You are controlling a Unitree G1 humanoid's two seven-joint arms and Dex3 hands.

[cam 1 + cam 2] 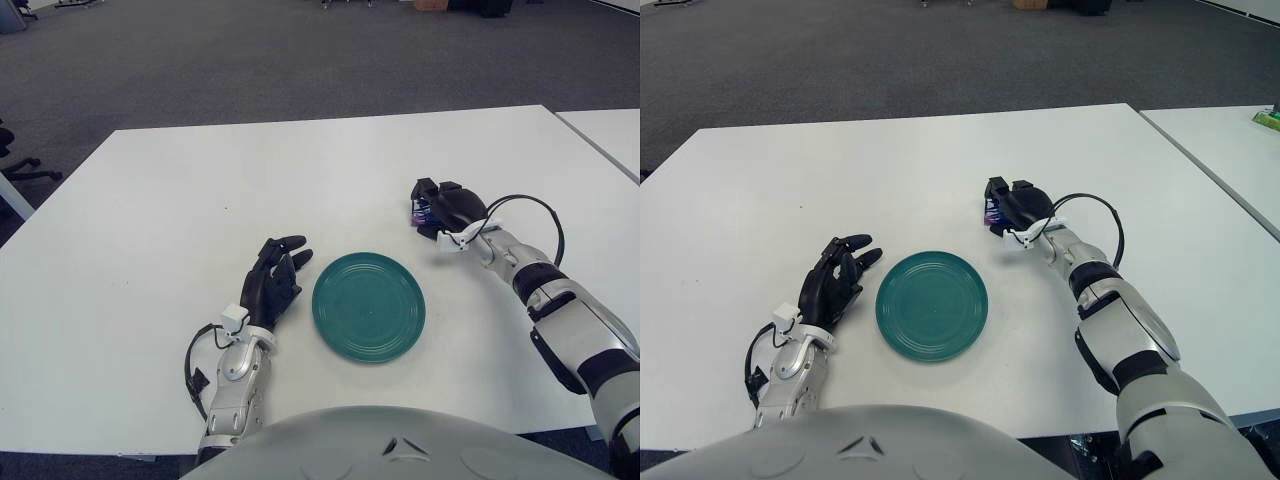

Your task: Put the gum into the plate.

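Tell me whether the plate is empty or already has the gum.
Empty: the green plate shows only bare ridges; the gum sits in the right hand.

White worktop (330, 170) on dark grey carpet floor (250, 60). Second white table (1230, 150) just right of the worktop, narrow gap between them, small green item (1267, 119) at its far edge. Office chair base (15, 160) left of the worktop. Dark furniture (480, 6) along the far floor edge. Even overhead light.

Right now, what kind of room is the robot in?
Probably an office or lab. There is grey carpet on the floor, a plain white table with a second white table beside it, and part of a rolling office chair at the left edge.
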